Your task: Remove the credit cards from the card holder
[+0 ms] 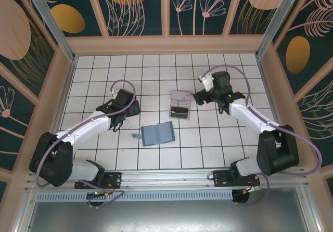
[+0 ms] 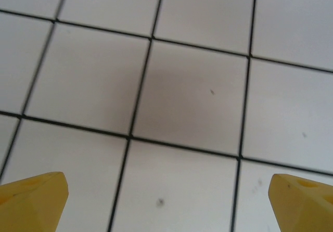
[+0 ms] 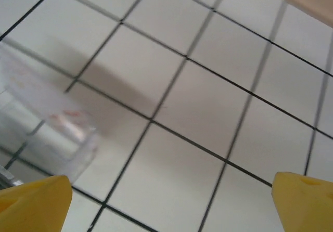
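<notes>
Top external view, starting from the arm bases at the near edge: the card holder (image 1: pixel 157 133) lies opened flat on the desk (image 1: pixel 104 71) between the two arms, grey-blue inside facing up, its small strap tab (image 1: pixel 136 136) sticking out to the left. No card can be made out in its pockets. Just beyond it, the left end effector (image 1: pixel 133 108) hangs over bare tiles to the holder's upper left, the arm stretched low and forward from its base. In the left wrist view its yellow fingertips (image 2: pixel 32 201) stand wide apart with nothing between them. Farther out sits a clear tray (image 1: pixel 180 105), and inside it rest the credit cards: the black card (image 1: pixel 179 111) nearer, and what looks like the pale card (image 1: pixel 182 95) behind it. The right end effector (image 1: pixel 201 98) hovers beside the tray's right edge, wrist bent inward, with jaws spread and empty over bare tiles. The tray's corner shows at the left of the right wrist view. By my reading, both cards are out and the task looks essentially finished; only pulling the arms back seems left.
</notes>
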Available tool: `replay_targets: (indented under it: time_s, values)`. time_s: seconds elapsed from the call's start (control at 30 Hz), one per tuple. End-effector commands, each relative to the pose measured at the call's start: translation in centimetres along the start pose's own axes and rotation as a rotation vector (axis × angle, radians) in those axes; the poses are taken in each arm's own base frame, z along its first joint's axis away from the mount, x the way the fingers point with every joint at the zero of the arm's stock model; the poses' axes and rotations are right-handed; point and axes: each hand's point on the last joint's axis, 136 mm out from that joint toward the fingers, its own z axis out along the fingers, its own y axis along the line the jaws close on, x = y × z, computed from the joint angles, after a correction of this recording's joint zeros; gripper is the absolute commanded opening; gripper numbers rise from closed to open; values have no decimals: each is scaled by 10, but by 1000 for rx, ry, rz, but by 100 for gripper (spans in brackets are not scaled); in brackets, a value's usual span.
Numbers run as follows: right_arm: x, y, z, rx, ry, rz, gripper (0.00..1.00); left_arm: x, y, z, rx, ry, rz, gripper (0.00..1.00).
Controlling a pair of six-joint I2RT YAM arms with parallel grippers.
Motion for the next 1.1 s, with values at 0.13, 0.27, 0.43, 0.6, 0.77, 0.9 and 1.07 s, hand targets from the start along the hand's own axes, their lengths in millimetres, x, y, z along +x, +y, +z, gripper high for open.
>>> replay_targets:
  time_s: [0.13,0.27,0.43,0.6,0.77,0.9,1.07]
  values:
    - [21,-57,-4,175,-222,328,99,-62,37,-2,-172,-278,5,98]
    - [47,-74,1,265,-268,407,99,-75,82,3,-329,-362,-49,98]
    - [68,-90,7,370,-313,456,99,-81,122,13,-389,-400,-131,99]
    - [62,-103,7,428,-356,449,99,-93,142,11,-373,-502,-170,99]
    - [64,-110,-3,469,-435,435,99,-95,150,13,-248,-622,-214,98]
    - [70,-116,-11,461,-471,481,99,-95,146,21,-221,-655,-158,99]
    - [75,-113,-19,402,-524,499,99,-98,136,17,-149,-716,-92,99]
